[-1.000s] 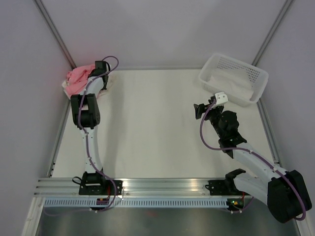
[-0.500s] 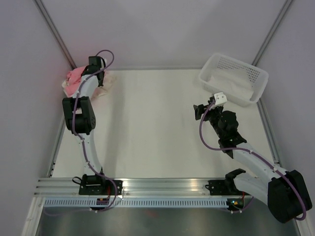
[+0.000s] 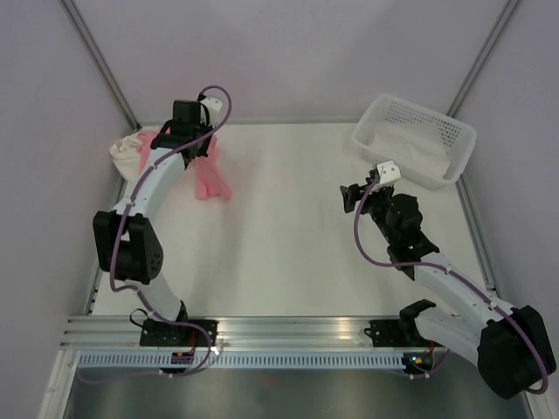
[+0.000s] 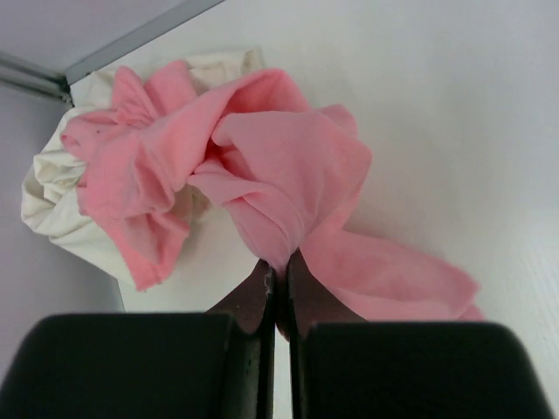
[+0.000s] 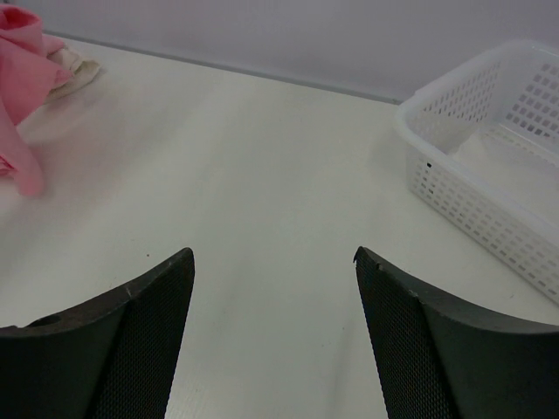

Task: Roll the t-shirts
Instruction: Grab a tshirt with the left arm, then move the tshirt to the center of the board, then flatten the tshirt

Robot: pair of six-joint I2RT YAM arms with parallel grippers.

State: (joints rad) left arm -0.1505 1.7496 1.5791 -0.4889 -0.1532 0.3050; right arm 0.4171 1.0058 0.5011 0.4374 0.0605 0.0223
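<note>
Now the left pincer (image 4: 278, 281), clamped shut on a fold of the soft salmon pink t-shirt (image 4: 288, 166), has dragged it out from the far left corner of the off-white table (image 3: 288, 253), where the crumpled cream t-shirt (image 3: 125, 147) stays. Unmoved, the right pincer (image 5: 272, 255) gapes wide near the white perforated plastic basket (image 3: 428, 118). Around stand pale lilac walls (image 3: 288, 52).

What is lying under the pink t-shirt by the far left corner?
The cream t-shirt, bunched up, shows beneath the crumpled end of the pink t-shirt. Pink folds cover its middle, so its full extent is hidden. The left gripper pinches the pink fabric.
</note>
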